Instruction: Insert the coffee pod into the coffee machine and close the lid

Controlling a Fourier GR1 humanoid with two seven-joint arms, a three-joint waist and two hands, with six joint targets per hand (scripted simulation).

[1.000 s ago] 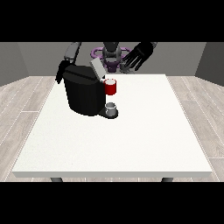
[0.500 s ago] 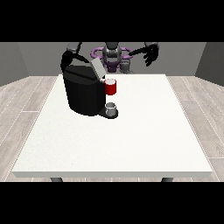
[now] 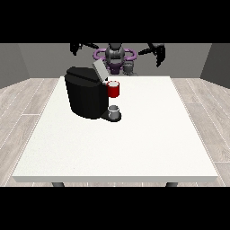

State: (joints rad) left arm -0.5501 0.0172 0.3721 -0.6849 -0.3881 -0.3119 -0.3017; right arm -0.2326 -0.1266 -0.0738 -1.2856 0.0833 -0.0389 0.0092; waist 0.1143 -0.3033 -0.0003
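Coffee machine (image 3: 85, 96) sits far-left on desk (image 3: 134, 143), lid raised; both hands lifted clear, finger state unreadable. Advice: press lid down squarely.

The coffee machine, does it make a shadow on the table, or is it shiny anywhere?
Front view: the black coffee machine throws no clear shadow on the white table; the light looks even, with no glare on either. Only its raised lid looks paler grey.

Grey torso (image 3: 116, 57), purple ring (at waist) (image 3: 99, 55), grey arms with black hands (image 3: 146, 52)
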